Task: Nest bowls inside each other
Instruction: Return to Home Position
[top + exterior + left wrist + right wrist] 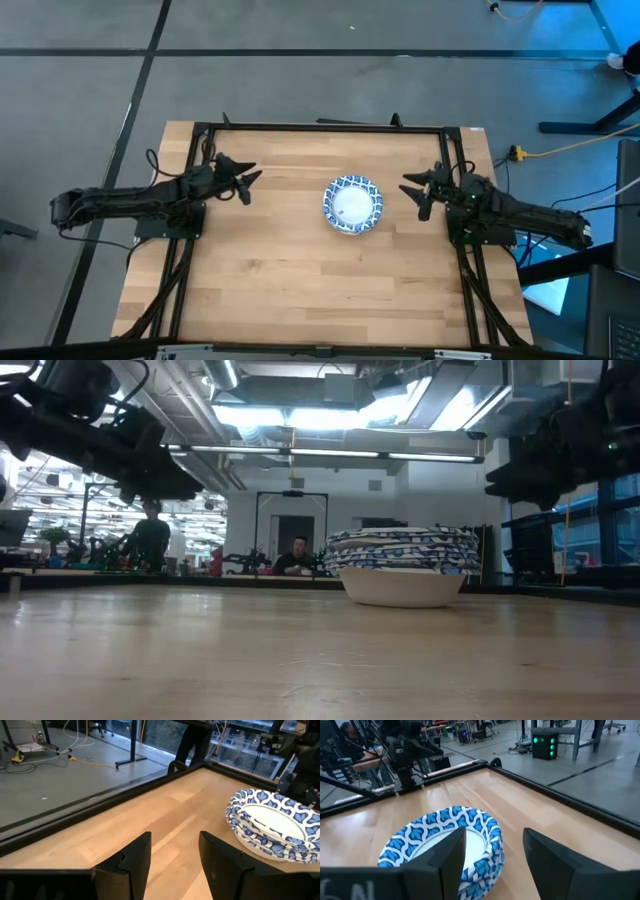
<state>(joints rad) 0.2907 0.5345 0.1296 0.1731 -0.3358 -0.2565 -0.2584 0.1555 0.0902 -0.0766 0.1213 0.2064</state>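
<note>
Bowls: The bowls (352, 204) stood nested in one stack. From above, the top one showed me a white inside and a blue-and-white patterned rim band.
Stack profile: In the low view I saw several patterned rims layered closely above a plain white base. I could not count them.
Location of stack: It rested upright on the table (300, 290), near the middle and a little to the robot's right. No other bowl lay loose on the wood.
Contact: Nothing touched the stack; both pincers were apart from it.
Right pincer: The right pincer (412, 196) hovered just beside the stack, on its right, and pointed toward it. I read its fingers as spread, with a clear gap between them in the right wrist view, and they held nothing.
Left pincer: The left pincer (250, 186) hovered on the other side, farther from the stack than the right one. Its fingers were also parted and empty, and bare wood showed between them in the left wrist view.
Height: In the low view both arms hung above the table surface, one on either side of the stack.
Frame: A black frame (320, 127) ran along the table's far edge and down both sides.
Background: A person (297, 557) sat in the room beyond the table, seen just beside the stack in the low view.
</note>
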